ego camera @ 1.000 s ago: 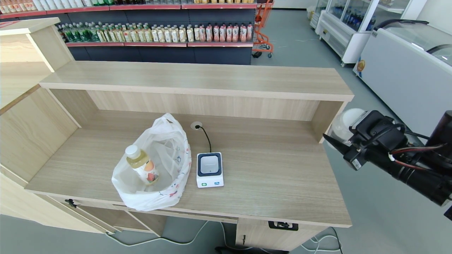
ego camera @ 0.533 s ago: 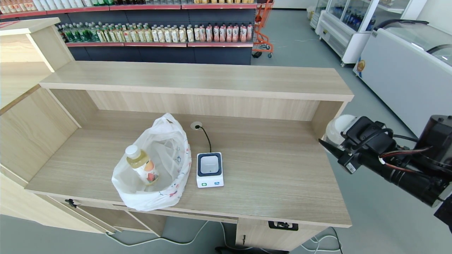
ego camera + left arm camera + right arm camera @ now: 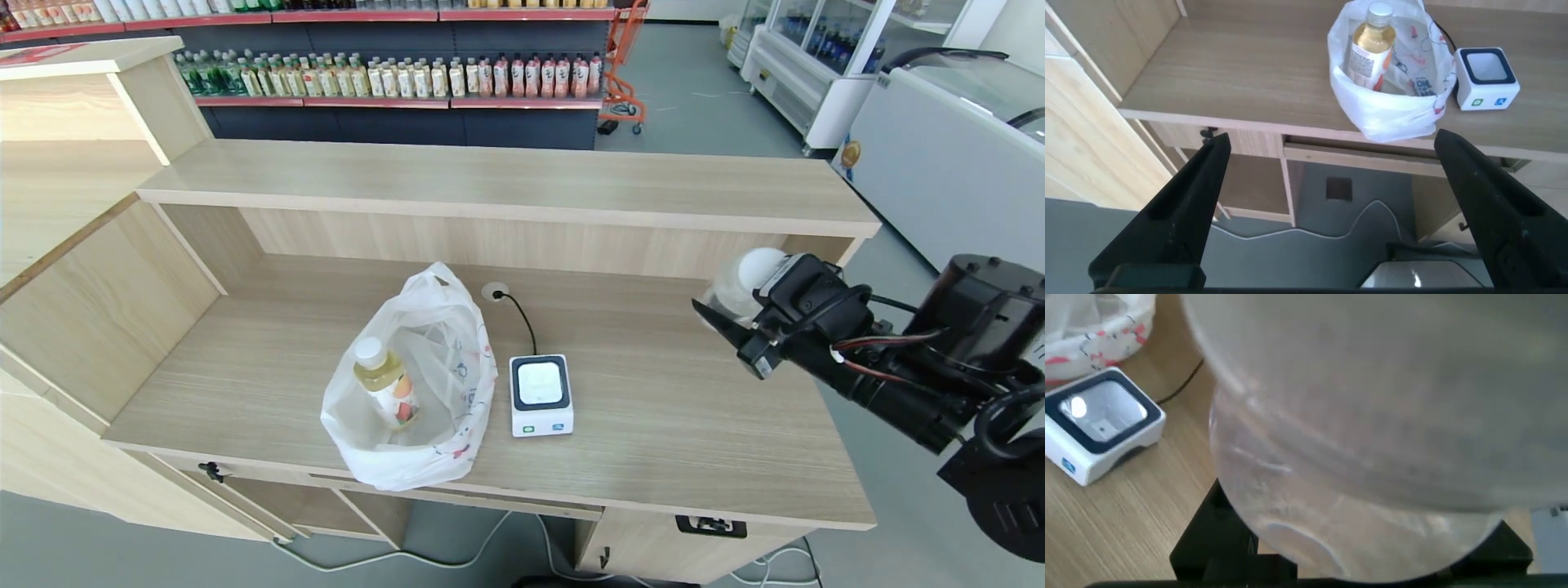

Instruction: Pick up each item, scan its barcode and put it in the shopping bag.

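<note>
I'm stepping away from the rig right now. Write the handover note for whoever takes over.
Right gripper: shut on a clear container, held in the air near the counter's right end, to the right of the scanner.
Left gripper: open, empty, held up in front of the counter.
Done: one bottle stands in the shopping bag, which sits beside the scanner.
Left: bring the clear container over the scanner, then bag it.

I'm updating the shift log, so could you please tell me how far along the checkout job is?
Done: a bottle sits in the bag. In hand: the right claw grips a clear container. Left: scanning it on the scanner, then bagging it.
</note>
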Robot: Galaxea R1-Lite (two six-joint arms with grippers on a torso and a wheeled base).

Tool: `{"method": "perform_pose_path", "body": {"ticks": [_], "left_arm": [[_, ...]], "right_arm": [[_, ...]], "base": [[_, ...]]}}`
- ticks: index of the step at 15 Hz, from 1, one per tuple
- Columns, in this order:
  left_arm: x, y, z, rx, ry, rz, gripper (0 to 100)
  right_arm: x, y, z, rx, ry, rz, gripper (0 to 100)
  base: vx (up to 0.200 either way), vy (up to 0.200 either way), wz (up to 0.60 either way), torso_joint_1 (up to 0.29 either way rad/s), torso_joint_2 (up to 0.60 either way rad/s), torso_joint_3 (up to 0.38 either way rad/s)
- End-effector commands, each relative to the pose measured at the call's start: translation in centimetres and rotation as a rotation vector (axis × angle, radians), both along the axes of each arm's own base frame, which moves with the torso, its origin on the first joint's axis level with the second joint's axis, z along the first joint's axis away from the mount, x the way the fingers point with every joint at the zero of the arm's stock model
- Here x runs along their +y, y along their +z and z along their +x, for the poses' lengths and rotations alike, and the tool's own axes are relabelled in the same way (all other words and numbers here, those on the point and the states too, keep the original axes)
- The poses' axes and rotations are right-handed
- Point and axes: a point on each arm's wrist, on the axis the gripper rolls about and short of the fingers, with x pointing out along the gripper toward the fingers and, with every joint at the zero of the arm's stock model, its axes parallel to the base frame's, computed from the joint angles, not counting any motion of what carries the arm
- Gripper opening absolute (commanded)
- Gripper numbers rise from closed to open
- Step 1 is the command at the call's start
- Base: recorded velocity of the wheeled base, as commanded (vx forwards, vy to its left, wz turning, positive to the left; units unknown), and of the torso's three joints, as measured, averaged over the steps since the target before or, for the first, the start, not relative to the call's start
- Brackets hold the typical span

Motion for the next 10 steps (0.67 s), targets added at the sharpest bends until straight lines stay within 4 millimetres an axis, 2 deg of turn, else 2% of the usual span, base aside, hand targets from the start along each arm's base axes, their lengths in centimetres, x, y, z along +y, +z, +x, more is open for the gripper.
{"method": "perform_pose_path", "body": {"ticks": [1, 5, 10], "left_arm": [[0.0, 0.0, 0.0, 0.002, 0.000, 0.000, 100], [0.0, 0.0, 0.0, 0.002, 0.000, 0.001, 100], [0.0, 0.0, 0.0, 0.001, 0.000, 0.001, 100]], "right_arm": [[1.2, -1.0, 2.3, 0.009, 0.040, -0.003, 0], [1.9, -2.9, 4.3, 0.050, 0.089, -0.007, 0], [2.6, -6.8, 7.6, 0.027, 0.159, 0.014, 0]], "base": [[0.000, 0.200, 0.00, 0.002, -0.01, 0.002], [0.000, 0.200, 0.00, 0.005, 0.00, 0.005], [0.000, 0.000, 0.00, 0.000, 0.00, 0.000]]}}
